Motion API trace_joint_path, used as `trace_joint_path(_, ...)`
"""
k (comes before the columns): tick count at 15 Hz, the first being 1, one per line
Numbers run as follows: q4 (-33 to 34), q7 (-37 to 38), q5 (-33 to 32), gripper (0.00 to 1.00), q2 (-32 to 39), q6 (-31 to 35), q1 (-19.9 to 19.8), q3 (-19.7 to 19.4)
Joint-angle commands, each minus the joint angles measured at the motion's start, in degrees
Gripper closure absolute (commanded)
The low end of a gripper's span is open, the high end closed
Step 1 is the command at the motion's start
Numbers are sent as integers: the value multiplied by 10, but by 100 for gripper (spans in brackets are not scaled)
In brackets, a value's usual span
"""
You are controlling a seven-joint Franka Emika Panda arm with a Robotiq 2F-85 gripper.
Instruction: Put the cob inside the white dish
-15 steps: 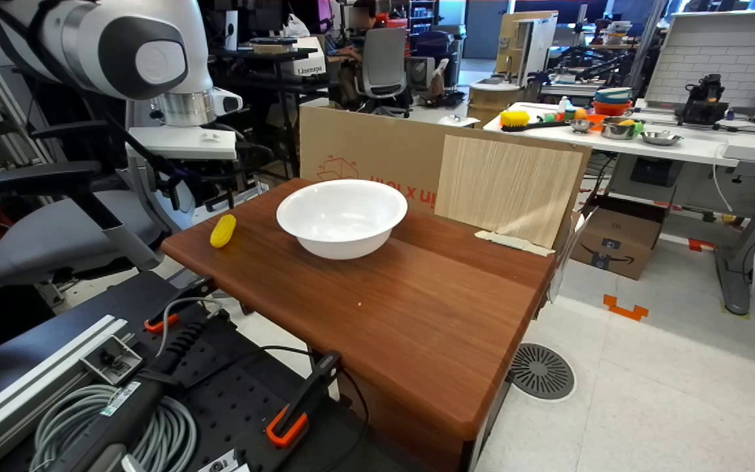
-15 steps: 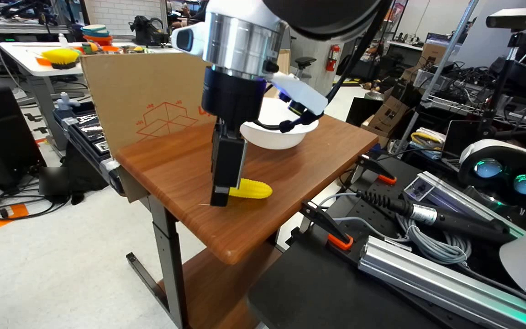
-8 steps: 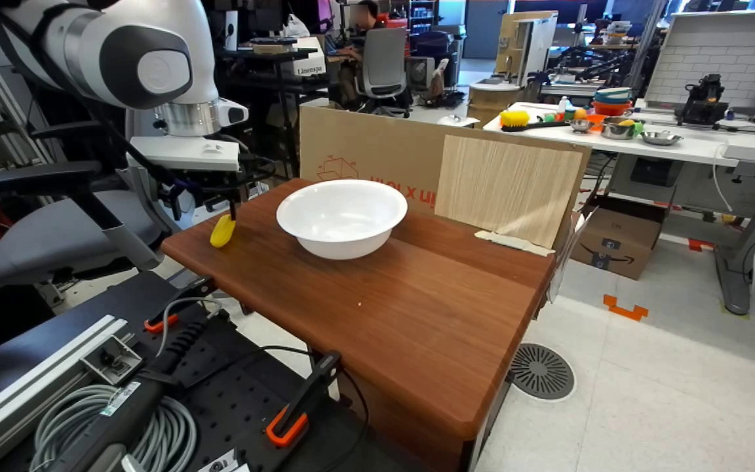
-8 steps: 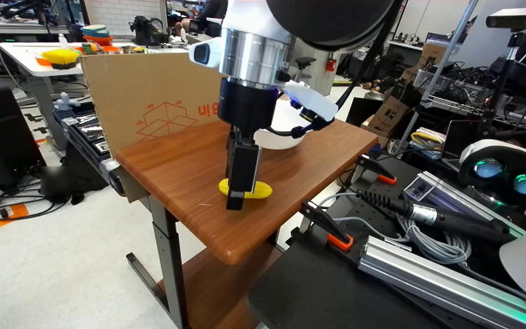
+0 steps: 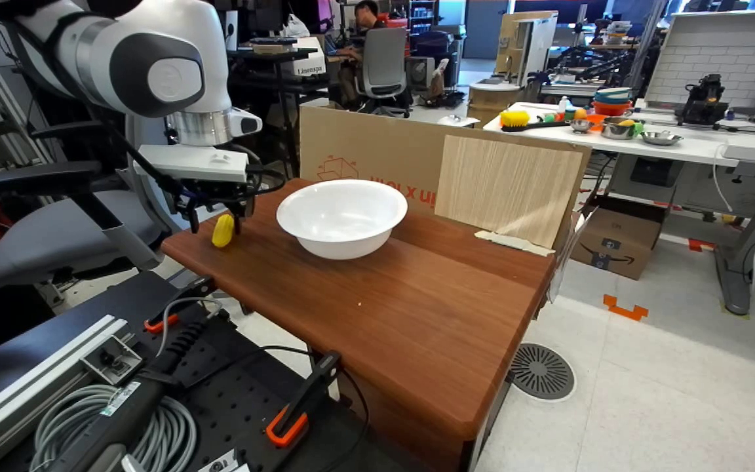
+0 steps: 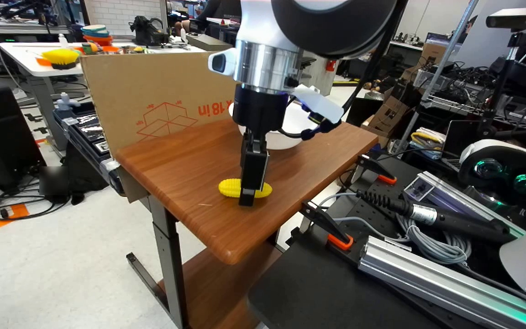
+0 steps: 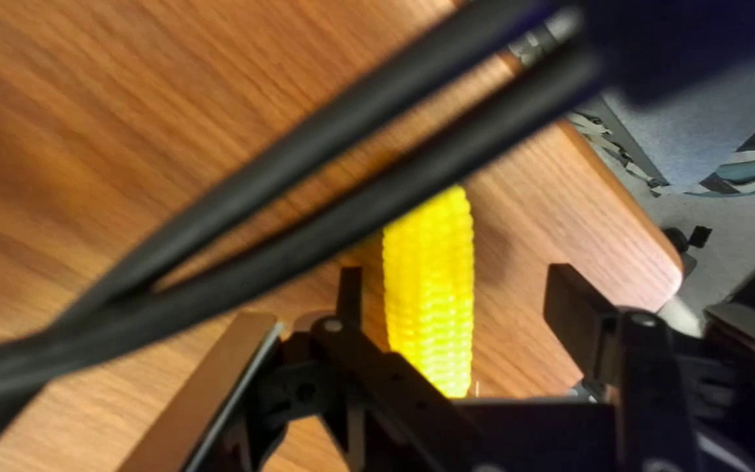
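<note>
The yellow cob [image 5: 223, 231] lies on the wooden table near its corner; it also shows in an exterior view [image 6: 229, 188], partly behind a finger. The white dish [image 5: 345, 249] stands upright on the table, apart from the cob; its visible inside is bare. In an exterior view the dish [image 6: 286, 142] is partly hidden behind the arm. My gripper [image 7: 454, 267] is open, with its fingers on either side of the cob in the wrist view. The cob [image 7: 430, 295] is nearer the left finger there, and I see a gap to the right finger.
The table [image 5: 384, 314] has a cardboard sheet [image 5: 371, 141] along its back edge and a light wood panel [image 5: 508, 187] leaning there. Clamps [image 5: 305, 400] sit at the table's side. Cables [image 7: 272, 262] cross the wrist view.
My gripper has moved lower and across to the cob, so its fingers now stand beside it. The cob and the dish show no clear movement.
</note>
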Motion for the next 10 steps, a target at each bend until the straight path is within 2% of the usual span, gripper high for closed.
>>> trace_joint_path(1, 11, 4, 12, 58, 10, -7, -13, -3)
trace_joint_path(4, 6, 7, 18, 80, -11, -3, -18, 3)
trace_joint_path(6, -13, 42, -4, 93, -55, -6, 0, -14)
trace_joint_path(8, -35, 46, -5, 93, -106, -23, -2, -16)
trace_joint_path(10, -62, 61, -16, 93, -164, -34, 2, -37)
